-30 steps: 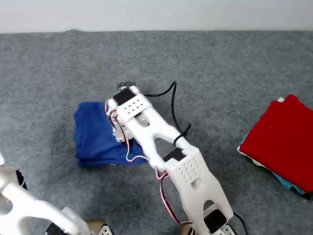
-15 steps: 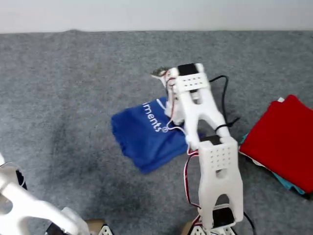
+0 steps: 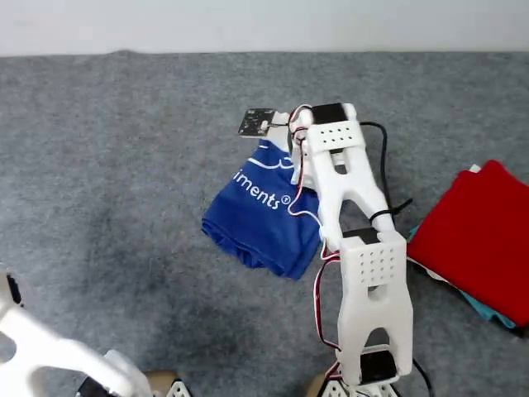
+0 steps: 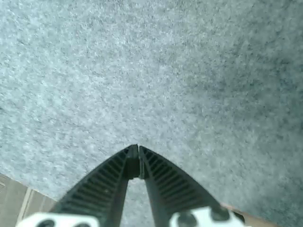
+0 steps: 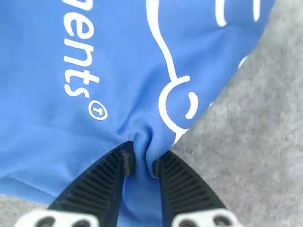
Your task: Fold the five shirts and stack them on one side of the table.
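Right gripper (image 5: 140,163) has the blue shirt (image 3: 264,219) mid-table; left gripper (image 4: 138,156) sits shut over bare felt.

From my screen, the right jaws pinch a bunched fold of the blue shirt, printed side up, and the cloth lies rumpled on the grey felt (image 3: 124,165) that covers the whole table. The left jaws meet tip to tip with nothing between them, near a wooden edge (image 4: 14,198). At the table's right side the red shirt (image 3: 475,236) tops a pile, a teal shirt (image 3: 488,313) peeking out beneath, apart from the blue one. A plain white wall (image 3: 248,25) runs behind the far edge.
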